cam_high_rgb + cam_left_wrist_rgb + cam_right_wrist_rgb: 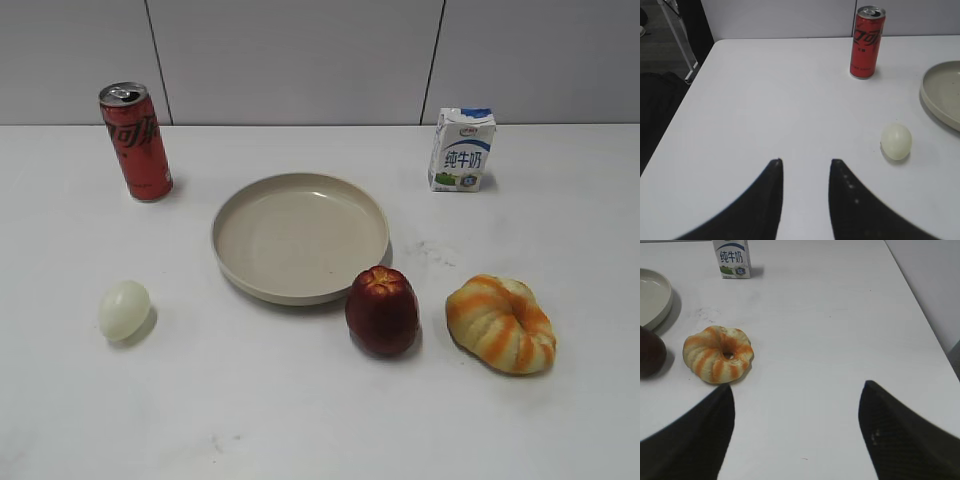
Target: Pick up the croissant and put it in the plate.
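The croissant point(501, 323), a ring-like roll with orange and cream stripes, lies on the white table at the front right; it also shows in the right wrist view point(718, 354). The beige plate point(228, 215) sits empty in the middle; its rim shows in the left wrist view point(932, 100) and the right wrist view point(664, 307). My right gripper point(797, 387) is open wide and empty, the croissant just beyond its left finger. My left gripper point(806, 162) is open and empty over bare table. Neither gripper appears in the exterior view.
A dark red apple point(382, 310) stands between plate and croissant. A red soda can point(136, 141) is at the back left, a milk carton point(462, 149) at the back right, a pale egg point(124, 309) at the front left. Table edges show in both wrist views.
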### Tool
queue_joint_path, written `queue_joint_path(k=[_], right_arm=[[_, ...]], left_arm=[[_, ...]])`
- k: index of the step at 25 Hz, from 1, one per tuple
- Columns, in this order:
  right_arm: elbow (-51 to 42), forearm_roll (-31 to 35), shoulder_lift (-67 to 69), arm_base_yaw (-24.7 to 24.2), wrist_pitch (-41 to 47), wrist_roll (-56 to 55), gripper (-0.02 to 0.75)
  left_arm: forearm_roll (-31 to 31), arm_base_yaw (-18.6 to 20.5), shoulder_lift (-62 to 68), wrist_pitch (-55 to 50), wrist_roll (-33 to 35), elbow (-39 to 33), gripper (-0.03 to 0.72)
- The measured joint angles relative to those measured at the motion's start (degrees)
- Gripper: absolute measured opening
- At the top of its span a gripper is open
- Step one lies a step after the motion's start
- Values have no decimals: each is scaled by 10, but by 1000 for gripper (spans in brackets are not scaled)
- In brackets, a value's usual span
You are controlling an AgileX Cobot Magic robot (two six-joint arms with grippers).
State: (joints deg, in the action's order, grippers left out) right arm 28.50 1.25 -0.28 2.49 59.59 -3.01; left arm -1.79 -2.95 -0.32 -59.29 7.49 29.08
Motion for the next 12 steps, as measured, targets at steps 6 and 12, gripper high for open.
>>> queue_joint_path(k=[6,12], right_arm=[[0,0,0,0,0,0,585],[0,0,0,0,0,0,585]], left_arm=[[0,0,0,0,0,0,230],[0,0,0,0,0,0,230]])
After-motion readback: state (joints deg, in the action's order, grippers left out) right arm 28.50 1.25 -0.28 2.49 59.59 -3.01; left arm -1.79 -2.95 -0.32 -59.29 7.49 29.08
